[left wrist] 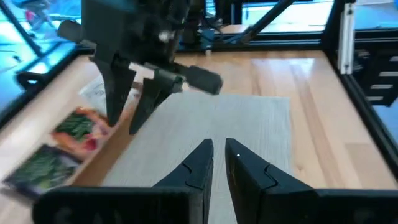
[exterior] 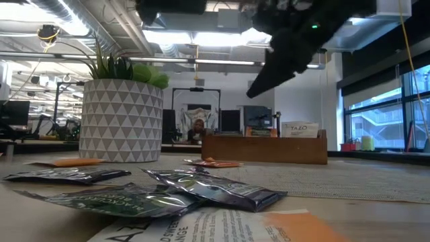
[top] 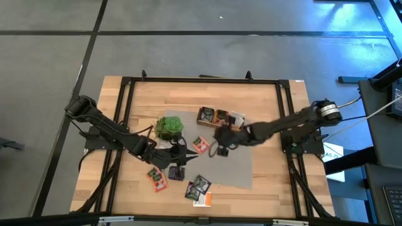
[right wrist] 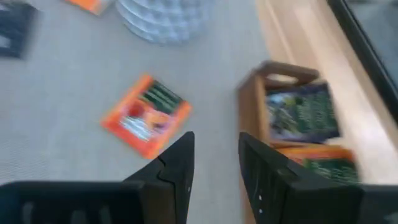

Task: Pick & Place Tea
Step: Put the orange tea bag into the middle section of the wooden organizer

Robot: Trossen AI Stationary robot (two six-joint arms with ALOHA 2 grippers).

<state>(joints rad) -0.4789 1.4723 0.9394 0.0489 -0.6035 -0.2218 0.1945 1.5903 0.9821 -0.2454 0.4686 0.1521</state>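
Observation:
Tea sachets lie flat on the table. One orange sachet (top: 200,145) (right wrist: 146,115) rests on the grey mat (top: 235,166). Another orange one (top: 157,179), dark ones (top: 198,186) and a white-and-orange one (top: 202,199) lie near the front edge. More sachets (right wrist: 301,115) stand in the wooden box (top: 220,117). My right gripper (top: 220,145) (right wrist: 214,162) hangs open and empty above the mat, between the orange sachet and the box. My left gripper (top: 182,152) (left wrist: 219,155) hovers over the mat beside the plant, empty, with only a narrow gap between its fingers.
A green plant in a patterned white pot (top: 168,125) (exterior: 121,114) stands on the mat's far left corner, close to my left arm. The black frame rails (top: 125,125) run along the table's sides. The mat's right half (left wrist: 249,118) lies bare.

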